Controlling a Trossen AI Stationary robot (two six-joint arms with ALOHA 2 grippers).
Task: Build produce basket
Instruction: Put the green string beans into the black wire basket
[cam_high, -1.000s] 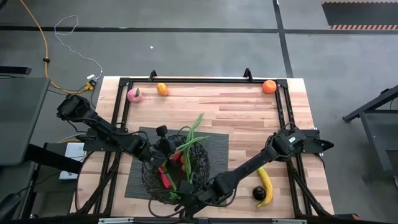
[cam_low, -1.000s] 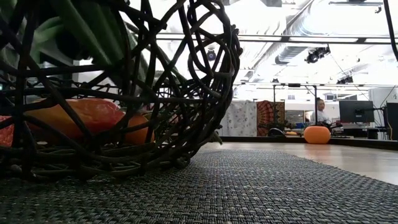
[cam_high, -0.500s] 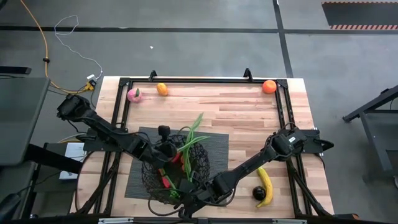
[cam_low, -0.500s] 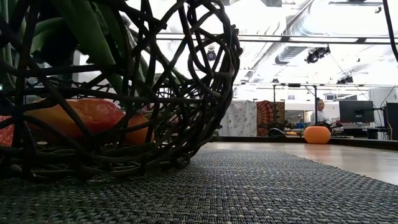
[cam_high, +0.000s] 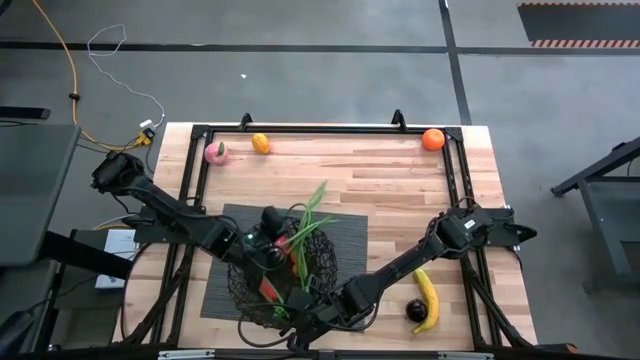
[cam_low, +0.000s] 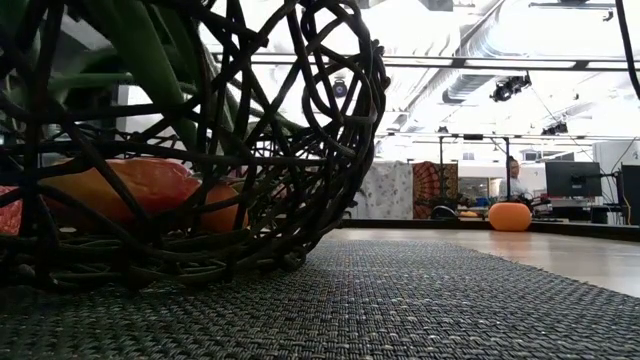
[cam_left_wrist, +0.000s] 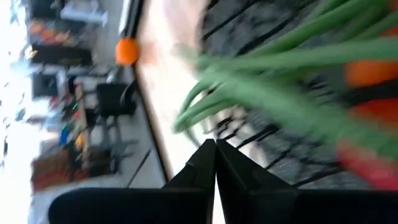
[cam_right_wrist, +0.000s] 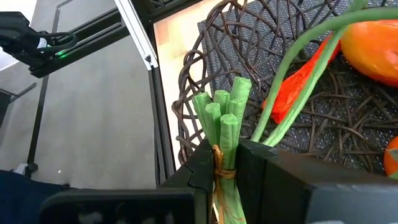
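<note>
gripping the tied bunch of long green onions (cam_right_wrist: 225, 134) at its stem end, right gripper (cam_right_wrist: 227, 163) has its jaws nearly together on it, at the lower rim of the basket (cam_high: 322, 262), lower centre of high view. left gripper (cam_left_wrist: 215, 163) sits over the basket's upper left w/ jaws fully together, holding nothing. basket = round black wire mesh on a ribbed dark mat (cam_high: 352, 232); inside, smooth red peppers (cam_high: 268, 291). outside: 2 oranges (cam_high: 260, 143), 1 pink peach (cam_high: 215, 152), 1 yellow banana (cam_high: 428, 297), 1 dark round fruit (cam_high: 415, 311).
</note>
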